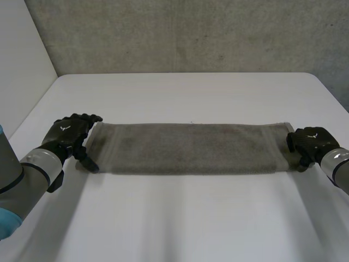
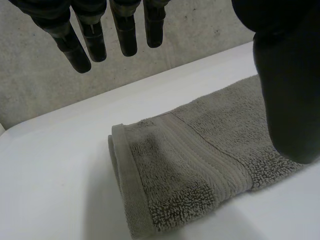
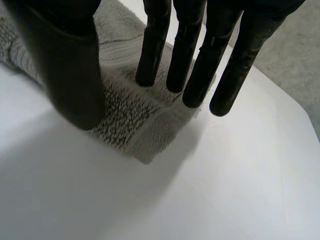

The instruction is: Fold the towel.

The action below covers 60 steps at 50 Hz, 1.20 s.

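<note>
Left hand (image 1: 68, 134) open at towel (image 1: 191, 148) end, right hand (image 1: 310, 141) open opposite, white table (image 1: 191, 93)

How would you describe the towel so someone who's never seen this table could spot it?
On the white table before the grey wall, look between the robot's left hand and right hand. The towel lies flat, a long grey-brown strip reaching from one hand to the other. Unlike the black hands, it is fuzzy, with a woven band near each short end.
</note>
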### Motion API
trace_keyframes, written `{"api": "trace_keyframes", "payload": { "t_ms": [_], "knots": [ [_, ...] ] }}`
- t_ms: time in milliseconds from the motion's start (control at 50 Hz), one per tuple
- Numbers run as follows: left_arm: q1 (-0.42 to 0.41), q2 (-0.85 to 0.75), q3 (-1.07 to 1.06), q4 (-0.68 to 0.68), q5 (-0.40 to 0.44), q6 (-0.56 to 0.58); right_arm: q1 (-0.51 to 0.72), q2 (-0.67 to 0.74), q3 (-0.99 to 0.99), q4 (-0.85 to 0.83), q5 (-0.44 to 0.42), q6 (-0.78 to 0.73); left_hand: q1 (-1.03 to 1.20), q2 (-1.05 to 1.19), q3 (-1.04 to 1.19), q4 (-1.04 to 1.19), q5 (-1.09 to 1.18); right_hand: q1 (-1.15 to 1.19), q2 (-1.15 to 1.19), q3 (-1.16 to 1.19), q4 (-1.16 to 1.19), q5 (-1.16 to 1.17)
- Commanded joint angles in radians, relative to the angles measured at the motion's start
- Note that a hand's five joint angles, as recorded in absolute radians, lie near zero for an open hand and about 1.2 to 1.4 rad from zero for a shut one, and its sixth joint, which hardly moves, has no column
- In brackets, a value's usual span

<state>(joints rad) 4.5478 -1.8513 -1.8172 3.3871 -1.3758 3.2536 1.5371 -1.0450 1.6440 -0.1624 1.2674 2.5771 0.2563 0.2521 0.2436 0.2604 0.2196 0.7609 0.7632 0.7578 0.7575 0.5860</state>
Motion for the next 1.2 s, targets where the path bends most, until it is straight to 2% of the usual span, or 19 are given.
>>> {"api": "trace_keyframes", "payload": {
  "t_ms": [20, 40, 160, 320, 420, 500, 540, 640, 700, 740, 800, 920, 980, 1000, 1020, 1040, 1060, 1160, 1200],
  "knots": [
    [-0.001, 0.000, -0.005, 0.001, 0.001, 0.000, 0.000, 0.019, -0.006, 0.000, -0.002, -0.005, -0.078, -0.074, -0.065, -0.082, -0.216, 0.502, 0.500, 0.505, 0.505, 0.502],
    [-0.001, 0.000, -0.005, 0.005, 0.001, 0.000, 0.000, 0.019, -0.007, 0.000, 0.001, -0.005, -0.078, -0.074, -0.065, -0.082, -0.216, 0.634, 0.632, 0.637, 0.637, 0.634],
    [-0.001, 0.000, -0.021, 0.038, 0.000, 0.000, -0.018, 0.000, -0.012, 0.000, 0.004, -0.003, -0.078, -0.074, -0.065, -0.082, -0.216, 0.635, 0.633, 0.638, 0.639, 0.636],
    [-0.001, 0.007, -0.027, 0.044, 0.000, 0.000, -0.146, -0.069, -0.007, 0.014, -0.006, -0.008, -0.078, -0.074, -0.065, -0.082, -0.216, 0.635, 0.633, 0.638, 0.639, 0.636],
    [-0.001, 0.024, -0.004, 0.031, -0.003, 0.002, -0.311, -0.093, -0.105, 0.032, -0.043, -0.154, -0.078, -0.074, -0.065, -0.082, -0.216, 0.635, 0.633, 0.638, 0.639, 0.636],
    [-0.001, 0.041, 0.007, 0.031, -0.003, 0.000, -0.305, -0.090, -0.190, 0.096, -0.039, -0.235, -0.078, -0.074, -0.065, -0.082, -0.216, 0.635, 0.633, 0.638, 0.639, 0.636],
    [-0.001, 0.046, 0.015, 0.031, -0.003, -0.002, -0.264, -0.092, -0.231, 0.138, -0.034, -0.238, -0.078, -0.074, -0.065, -0.082, -0.216, 0.635, 0.633, 0.638, 0.639, 0.636],
    [-0.018, 0.052, 0.073, 0.031, -0.005, -0.008, 0.034, -0.090, -0.351, 0.202, -0.004, -0.164, -0.078, -0.074, -0.065, -0.082, -0.216, 0.635, 0.633, 0.638, 0.639, 0.636],
    [-0.030, 0.052, 0.091, 0.029, -0.006, -0.014, 0.133, -0.082, -0.374, 0.201, 0.015, -0.147, -0.078, -0.074, -0.065, -0.082, -0.216, 0.635, 0.633, 0.638, 0.639, 0.636],
    [-0.058, 0.049, 0.133, 0.029, -0.008, -0.037, 0.339, -0.040, -0.432, 0.196, 0.070, -0.129, -0.078, -0.074, -0.065, -0.082, -0.216, 0.635, 0.633, 0.638, 0.639, 0.636],
    [-0.075, 0.040, 0.171, 0.029, -0.011, -0.070, 0.542, 0.038, -0.502, 0.190, 0.134, -0.124, -0.078, -0.074, -0.065, -0.082, -0.216, 0.635, 0.633, 0.638, 0.639, 0.636],
    [-0.093, 0.009, 0.213, 0.029, -0.014, -0.109, 0.786, 0.158, -0.533, 0.187, 0.161, -0.123, -0.078, -0.074, -0.065, -0.082, -0.216, 0.575, 0.573, 0.578, 0.579, 0.576],
    [-0.128, -0.023, 0.236, 0.029, -0.015, -0.123, 0.816, 0.181, -0.527, 0.187, 0.164, -0.124, -0.078, -0.074, -0.065, -0.082, -0.216, 0.407, 0.405, 0.410, 0.411, 0.408],
    [-0.136, -0.032, 0.240, 0.029, -0.015, -0.124, 0.830, 0.197, -0.523, 0.187, 0.171, -0.129, -0.078, -0.074, -0.065, -0.082, -0.216, 0.146, 0.144, 0.149, 0.149, 0.146],
    [-0.136, -0.032, 0.240, 0.029, -0.015, -0.124, 0.831, 0.200, -0.518, 0.188, 0.175, -0.127, -0.078, -0.074, -0.065, -0.082, -0.216, -0.310, -0.313, -0.307, -0.307, -0.310],
    [-0.141, -0.043, 0.243, 0.029, -0.017, -0.123, 0.831, 0.200, -0.518, 0.188, 0.175, -0.127, -0.075, -0.071, -0.062, -0.079, -0.213, -0.315, -0.317, -0.312, -0.311, -0.314],
    [-0.142, -0.051, 0.243, 0.029, -0.015, -0.123, 0.827, 0.192, -0.512, 0.190, 0.178, -0.124, -0.075, -0.071, -0.062, -0.079, -0.213, -0.586, -0.589, -0.583, -0.583, -0.586],
    [-0.157, -0.068, 0.242, 0.031, -0.015, -0.121, 0.793, 0.109, -0.448, 0.188, 0.175, -0.097, -0.075, -0.071, -0.062, -0.079, -0.213, -0.586, -0.589, -0.583, -0.583, -0.586],
    [-0.167, -0.075, 0.243, 0.034, -0.015, -0.121, 0.720, 0.039, -0.374, 0.187, 0.170, -0.068, -0.075, -0.071, -0.062, -0.079, -0.213, -0.586, -0.589, -0.583, -0.583, -0.586]
  ]
}}
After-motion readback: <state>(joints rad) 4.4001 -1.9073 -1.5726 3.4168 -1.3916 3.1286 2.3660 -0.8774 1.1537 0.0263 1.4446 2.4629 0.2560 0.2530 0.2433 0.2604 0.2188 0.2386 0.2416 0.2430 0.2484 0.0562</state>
